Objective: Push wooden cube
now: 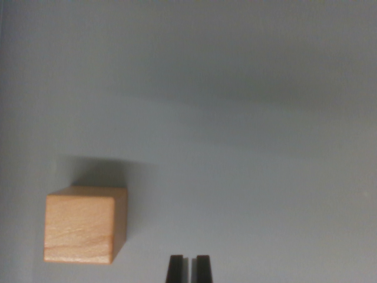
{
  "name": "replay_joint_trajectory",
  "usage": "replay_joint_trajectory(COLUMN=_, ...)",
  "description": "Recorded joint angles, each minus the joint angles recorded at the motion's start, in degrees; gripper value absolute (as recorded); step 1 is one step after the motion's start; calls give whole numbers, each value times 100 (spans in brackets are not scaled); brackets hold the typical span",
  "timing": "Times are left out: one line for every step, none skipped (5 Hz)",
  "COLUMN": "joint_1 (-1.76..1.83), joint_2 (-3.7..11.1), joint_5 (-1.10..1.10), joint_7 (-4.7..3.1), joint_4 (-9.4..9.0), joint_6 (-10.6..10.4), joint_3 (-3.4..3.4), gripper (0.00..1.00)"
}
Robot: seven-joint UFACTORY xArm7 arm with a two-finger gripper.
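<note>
While your hand (189, 268) sits at the near edge with its two dark fingers pressed almost together and holding nothing, the wooden cube (83, 225) rests untouched on the pale desk (265, 177) to its left, so the push seems not yet begun.

A plain, pale grey-white surface (247, 177) fills the wrist view around the cube and the fingers, smooth and matte, with no seams, marks or texture apart from 1 tiny pale speck near the right edge. Its tone is uneven: the upper part is darker, with a broad soft band of shade running across from the upper left toward the right and sloping slightly downward, while the lower half is brighter and more evenly lit. Along the far left edge the grey turns slightly bluish. No edge or corner of the surface is visible.
</note>
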Motion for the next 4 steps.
replay_joint_trajectory(joint_1=0, joint_2=0, joint_5=0, joint_7=0, joint_4=0, joint_6=0, joint_3=0, gripper=0)
replay_joint_trajectory(joint_1=88, joint_2=88, joint_5=-36, joint_7=137, joint_4=-191, joint_6=-251, joint_3=62, gripper=0)
replay_joint_trajectory(joint_1=88, joint_2=88, joint_5=-36, joint_7=137, joint_4=-191, joint_6=-251, joint_3=62, gripper=0)
replay_joint_trajectory(joint_1=171, joint_2=172, joint_5=-70, joint_7=267, joint_4=-372, joint_6=-489, joint_3=121, gripper=0)
